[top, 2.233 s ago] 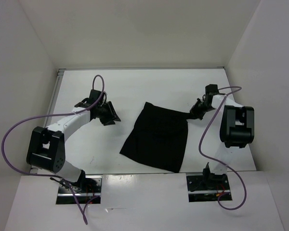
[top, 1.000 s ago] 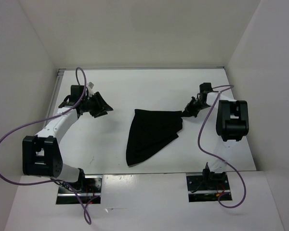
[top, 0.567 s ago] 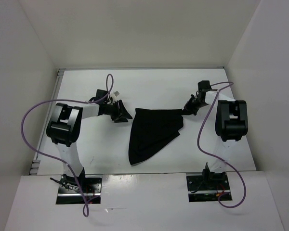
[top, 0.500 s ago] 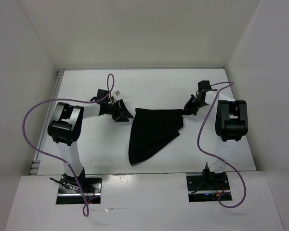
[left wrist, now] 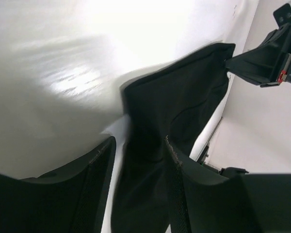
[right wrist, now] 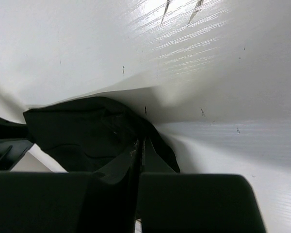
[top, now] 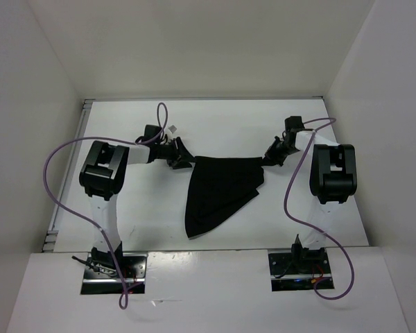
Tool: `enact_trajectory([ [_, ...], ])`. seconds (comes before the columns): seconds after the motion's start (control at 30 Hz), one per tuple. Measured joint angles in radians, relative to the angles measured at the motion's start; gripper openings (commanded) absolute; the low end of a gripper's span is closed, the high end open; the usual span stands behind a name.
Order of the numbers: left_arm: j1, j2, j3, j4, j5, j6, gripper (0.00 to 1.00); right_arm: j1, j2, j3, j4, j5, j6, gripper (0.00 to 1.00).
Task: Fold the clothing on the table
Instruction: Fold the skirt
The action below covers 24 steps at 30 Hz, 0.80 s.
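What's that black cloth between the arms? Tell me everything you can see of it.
The clothing is a black, matte, soft garment, gathered into a rough triangle on the white table. Its far edge stretches between the arms; the rest tapers toward the near edge. The right gripper is shut on its far right corner; the left gripper stands open around the far left one.

The clothing (top: 218,191) lies on the surface (top: 215,125) about midway between the two arms. Its far edge runs from the left pincer (top: 188,161) at its far-left corner to the right pincer (top: 267,161) at its far-right corner, and the rest trails toward the near edge, narrowing leftward.
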Motion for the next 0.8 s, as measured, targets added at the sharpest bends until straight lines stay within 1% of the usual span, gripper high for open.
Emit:
enact_trajectory([
  [0.17, -0.018, 0.040, 0.035, 0.048, 0.015, -0.045, 0.51, 0.003, 0.000, 0.000, 0.000, 0.001, 0.000, 0.00],
  [0.23, -0.029, 0.058, 0.050, 0.066, 0.017, -0.058, 0.39, 0.005, 0.000, 0.000, 0.000, 0.004, 0.000, 0.00],
  [0.27, -0.035, 0.067, 0.056, 0.075, 0.014, -0.065, 0.31, 0.006, 0.000, 0.000, 0.000, 0.005, 0.000, 0.00],
  [0.33, -0.054, 0.085, 0.062, 0.084, 0.012, -0.078, 0.13, 0.007, 0.000, 0.000, 0.000, 0.005, 0.000, 0.00],
  [0.37, -0.064, 0.092, 0.062, 0.085, 0.011, -0.080, 0.00, 0.007, 0.000, 0.000, 0.000, 0.005, 0.000, 0.00],
  [0.53, -0.080, 0.085, 0.061, 0.064, 0.010, -0.074, 0.00, 0.007, 0.000, 0.000, 0.000, 0.008, -0.005, 0.00],
  [0.7, -0.005, -0.040, 0.063, -0.068, -0.002, -0.023, 0.00, 0.016, -0.036, 0.002, -0.014, -0.005, -0.018, 0.00],
  [0.77, 0.024, -0.098, 0.135, -0.152, 0.005, 0.006, 0.00, 0.033, -0.080, 0.037, -0.055, -0.014, -0.025, 0.00],
  [0.8, 0.037, -0.118, 0.201, -0.186, 0.009, 0.020, 0.00, 0.040, -0.098, 0.082, -0.085, -0.019, -0.029, 0.00],
])
